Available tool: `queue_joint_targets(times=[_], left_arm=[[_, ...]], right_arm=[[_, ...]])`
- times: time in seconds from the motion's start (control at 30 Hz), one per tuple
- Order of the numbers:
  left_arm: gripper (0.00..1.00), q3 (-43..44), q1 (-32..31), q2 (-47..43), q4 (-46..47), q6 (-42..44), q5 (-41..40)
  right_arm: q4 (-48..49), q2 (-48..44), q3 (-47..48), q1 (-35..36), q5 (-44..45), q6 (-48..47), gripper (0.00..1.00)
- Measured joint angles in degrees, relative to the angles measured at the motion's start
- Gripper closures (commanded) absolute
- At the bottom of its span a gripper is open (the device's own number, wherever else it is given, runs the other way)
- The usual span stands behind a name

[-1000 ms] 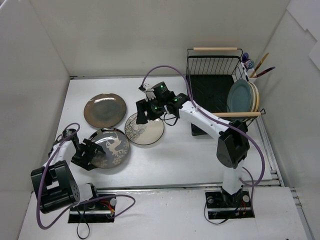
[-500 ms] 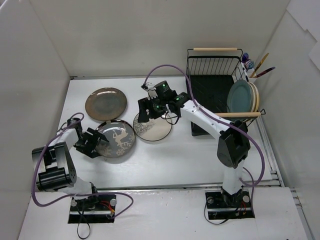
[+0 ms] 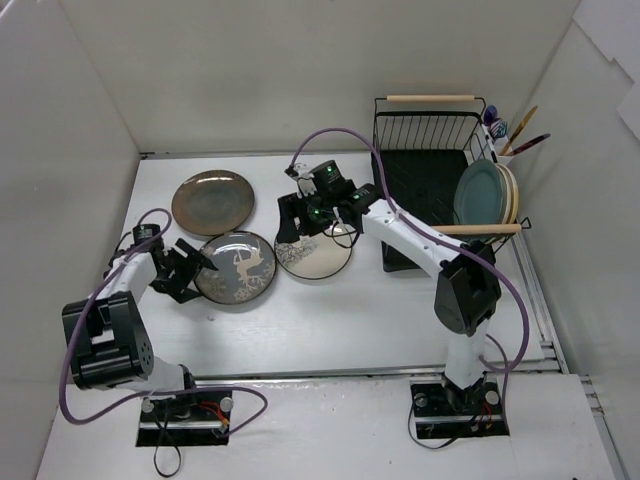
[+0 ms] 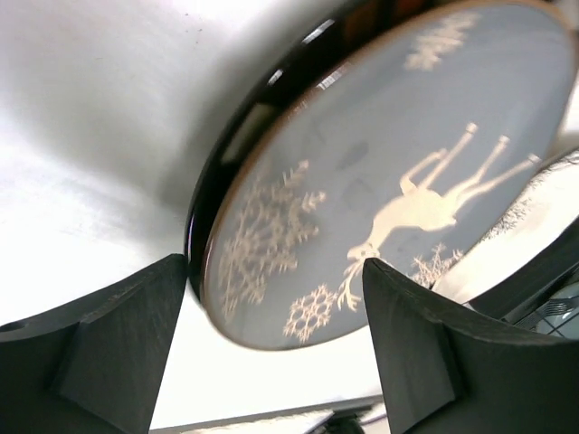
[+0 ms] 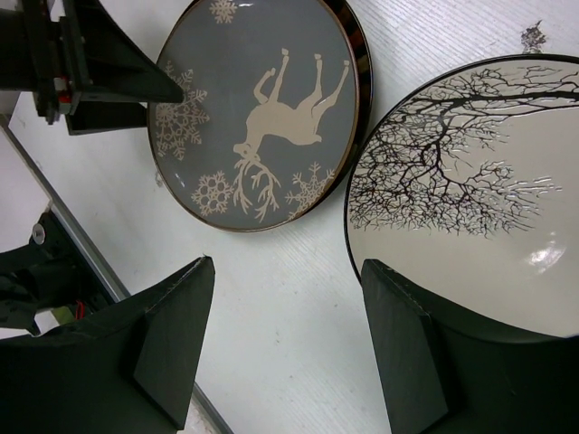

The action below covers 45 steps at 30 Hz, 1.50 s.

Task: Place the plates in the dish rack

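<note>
The dark grey plate point(image 3: 237, 265) with a pale deer motif lies flat on the table. My left gripper point(image 3: 185, 268) is open at its left rim, and the rim sits just ahead of the spread jaws in the left wrist view point(image 4: 380, 163). A cream plate point(image 3: 315, 250) with a black tree motif lies right of it, almost touching. My right gripper point(image 3: 290, 218) is open and empty above the table between the two plates point(image 5: 289, 353). A brown-bronze plate point(image 3: 212, 202) lies behind. The dish rack point(image 3: 430, 180) holds a teal plate point(image 3: 480, 192) and cream ones upright.
A utensil cup point(image 3: 505, 140) with several utensils hangs on the rack's far right corner. White walls enclose the table on the left, back and right. My left gripper also shows in the right wrist view point(image 5: 90, 63), at the grey plate's edge.
The left gripper and the grey deer plate have moved away from the arm bases and to the right, toward the cream plate. The cream plate has shifted right.
</note>
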Motion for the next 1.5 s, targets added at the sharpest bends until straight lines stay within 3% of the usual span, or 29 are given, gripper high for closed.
queue_joint_targets(times=[0.2,0.4,0.83,1.5], left_arm=[[0.27,1.2,0.8,-7.5,-3.5,4.3,-3.4],[0.30,3.7,0.8,-8.2,-3.7,8.9,-4.5],[0.40,6.1,0.8,-0.4,-3.4,15.0,-3.2],[0.42,6.6,0.8,3.7,-1.5,16.4,0.9]], right_arm=[[0.1,0.0,-0.7,0.0,0.0,0.4,0.37],[0.2,0.0,-1.4,0.0,0.0,0.6,0.37],[0.3,-0.1,-3.0,0.1,0.0,0.6,0.37],[0.3,-0.1,-3.0,0.1,0.5,0.6,0.37]])
